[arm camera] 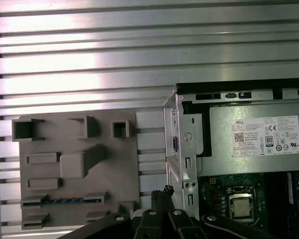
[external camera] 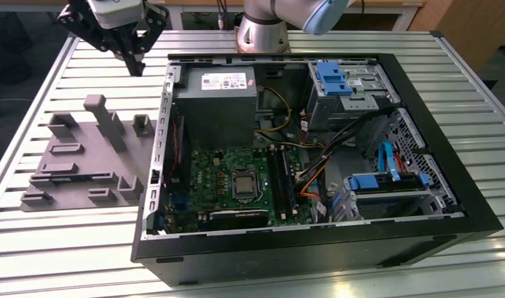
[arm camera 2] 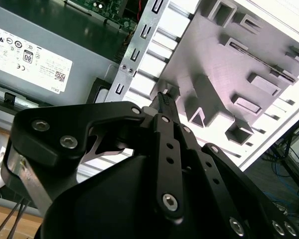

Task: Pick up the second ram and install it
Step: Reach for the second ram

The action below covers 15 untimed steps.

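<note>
Tool hangs w/ its fingers pressed together, nothing pinched between them, over the slatted worktop at approx 11 o'clock of the open PC case in the exterior view, just off the case corner nr the power supply. The second ram, a thin blue stick, stands on its long edge in a slot of the grey fixture, which sits on the worktop at 9 o'clock of the case. Inside the case, the green motherboard lies at 6 o'clock of the power supply, w/ long black slot rails along its 3 o'clock edge
</note>
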Each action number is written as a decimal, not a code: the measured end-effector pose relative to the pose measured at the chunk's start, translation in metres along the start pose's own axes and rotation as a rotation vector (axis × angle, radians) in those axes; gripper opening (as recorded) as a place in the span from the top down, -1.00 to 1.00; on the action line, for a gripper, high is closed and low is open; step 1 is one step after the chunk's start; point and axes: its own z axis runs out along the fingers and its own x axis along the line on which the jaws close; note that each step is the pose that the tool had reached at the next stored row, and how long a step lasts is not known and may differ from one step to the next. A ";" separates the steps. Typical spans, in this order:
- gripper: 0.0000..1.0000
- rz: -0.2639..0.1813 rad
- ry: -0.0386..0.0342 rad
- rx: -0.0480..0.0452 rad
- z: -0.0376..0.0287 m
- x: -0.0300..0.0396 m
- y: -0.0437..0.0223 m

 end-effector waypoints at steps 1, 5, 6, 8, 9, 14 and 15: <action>0.79 0.000 0.0000 0.0000 0.0000 0.0002 0.0000; 0.79 0.000 0.0000 0.0000 0.0000 0.0010 -0.0001; 0.79 0.000 0.0000 0.0000 0.0000 0.0012 -0.0001; 0.79 0.000 0.0000 0.0000 0.0000 0.0015 -0.0001; 0.79 0.000 0.0000 0.0000 0.0000 0.0018 -0.0001; 0.79 0.000 0.0000 0.0000 0.0000 0.0030 -0.0002; 0.79 0.000 0.0000 0.0000 0.0000 0.0033 -0.0003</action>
